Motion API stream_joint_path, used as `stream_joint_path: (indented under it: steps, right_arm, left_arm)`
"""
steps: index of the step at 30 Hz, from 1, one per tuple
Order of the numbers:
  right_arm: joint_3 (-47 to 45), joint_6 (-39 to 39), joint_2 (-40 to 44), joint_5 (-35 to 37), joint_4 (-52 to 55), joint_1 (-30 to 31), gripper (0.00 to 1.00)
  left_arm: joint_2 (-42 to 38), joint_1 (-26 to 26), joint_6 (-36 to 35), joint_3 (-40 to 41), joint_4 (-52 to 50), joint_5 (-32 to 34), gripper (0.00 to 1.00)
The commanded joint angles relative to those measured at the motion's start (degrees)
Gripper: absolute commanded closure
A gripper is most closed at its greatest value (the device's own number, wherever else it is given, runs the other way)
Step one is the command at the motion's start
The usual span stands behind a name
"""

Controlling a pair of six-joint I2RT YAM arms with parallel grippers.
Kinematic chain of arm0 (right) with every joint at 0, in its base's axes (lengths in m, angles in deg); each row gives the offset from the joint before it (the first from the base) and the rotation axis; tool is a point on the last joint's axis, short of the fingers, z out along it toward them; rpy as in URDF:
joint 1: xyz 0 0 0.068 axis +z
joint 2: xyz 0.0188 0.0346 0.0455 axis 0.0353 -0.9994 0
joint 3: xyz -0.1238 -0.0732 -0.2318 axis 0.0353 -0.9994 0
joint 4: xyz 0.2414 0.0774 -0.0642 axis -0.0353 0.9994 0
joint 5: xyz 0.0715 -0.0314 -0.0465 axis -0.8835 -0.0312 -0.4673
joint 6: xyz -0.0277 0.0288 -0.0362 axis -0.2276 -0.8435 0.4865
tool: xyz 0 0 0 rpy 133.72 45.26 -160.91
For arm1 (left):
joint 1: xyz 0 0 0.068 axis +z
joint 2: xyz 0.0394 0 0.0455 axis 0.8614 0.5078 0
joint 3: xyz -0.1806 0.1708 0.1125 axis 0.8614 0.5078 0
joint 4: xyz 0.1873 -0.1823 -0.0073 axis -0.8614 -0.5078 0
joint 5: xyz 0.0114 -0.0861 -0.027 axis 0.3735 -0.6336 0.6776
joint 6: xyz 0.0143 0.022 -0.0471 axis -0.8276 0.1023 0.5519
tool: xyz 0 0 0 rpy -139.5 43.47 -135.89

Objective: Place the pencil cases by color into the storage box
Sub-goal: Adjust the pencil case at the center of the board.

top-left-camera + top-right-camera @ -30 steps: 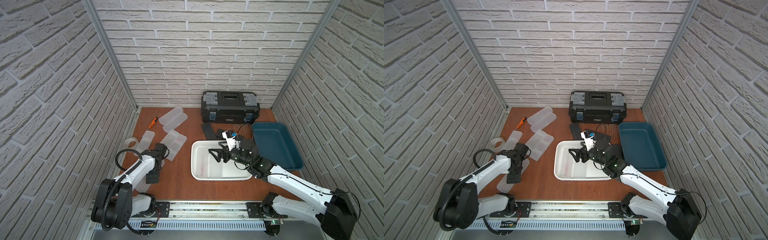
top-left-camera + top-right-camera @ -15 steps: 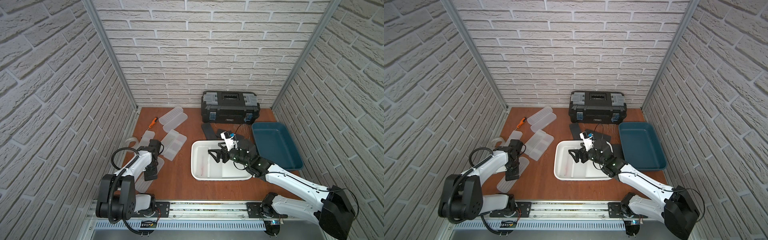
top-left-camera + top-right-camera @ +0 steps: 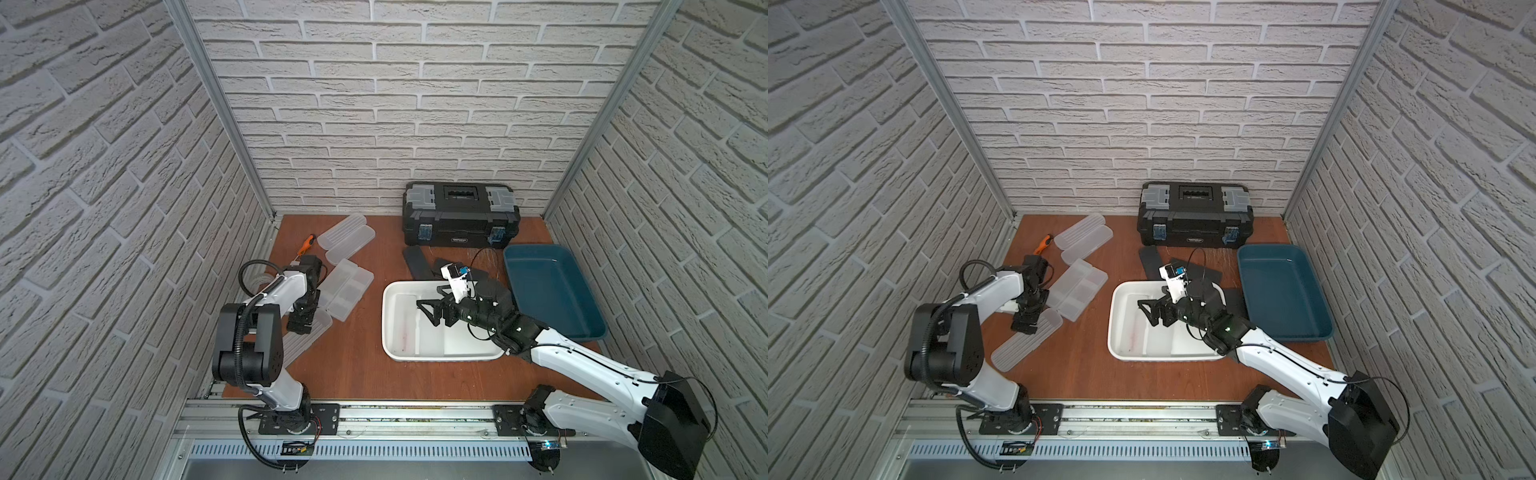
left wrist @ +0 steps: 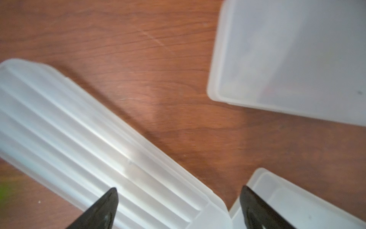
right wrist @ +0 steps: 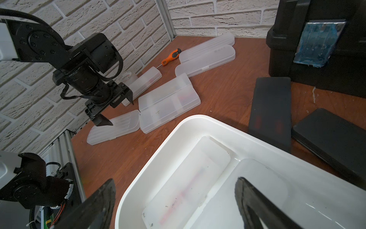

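Left arm, change: my elbow has folded up toward the base, and my left gripper (image 3: 300, 322) has shifted to the far end of the ribbed frosted case (image 4: 79, 138), which lies directly under it.
Left gripper, state: the jaws stand wide and hold nothing; they have begun to come in slightly. One fingertip (image 4: 103, 208) hangs above the ribs, the other above the edge of a divided clear case (image 4: 297, 198) just beside.
Right gripper, change: none that I can see. My right gripper (image 3: 430, 312) stays above the white storage box (image 5: 160, 150), jaws wide and empty.
Task things: two frosted cases (image 5: 188, 178) lie in the box below my right gripper. The black cases (image 5: 269, 111) lie on the table (image 3: 353, 374) beyond it, near the teal tray (image 3: 536, 248).
Meaning: I judge that the left side is lining up the next grasp. The straddle looks off-centre, so closing now may catch the neighbour also.
Writing: the tape roll (image 5: 127, 76) behind my left gripper carries printed letters, too small to read. The toolbox (image 3: 459, 216) has a front plate, also unreadable.
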Motion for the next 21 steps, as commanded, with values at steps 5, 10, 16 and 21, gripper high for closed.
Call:
stream_joint_path:
  steps: [5,10,16,21]
  right_arm:
    - [0.9,0.8,-0.7,0.3,-1.1,0.4,0.06]
    - [1.0,1.0,-0.8,0.3,-1.0,0.5,0.06]
    - [0.9,1.1,-1.0,-0.1,-1.2,0.5,0.06]
    - [1.0,1.1,-1.0,-0.3,-1.3,0.5,0.06]
  left_arm:
    - [0.7,-2.5,-21.5,-0.6,0.4,0.3,0.06]
    - [-2.6,-6.3,-34.0,-1.5,1.1,5.0,0.03]
    - [-11.7,-3.6,-45.8,3.6,6.1,2.3,0.02]
    - [-20.2,1.4,-49.8,9.5,14.8,-4.7,0.02]
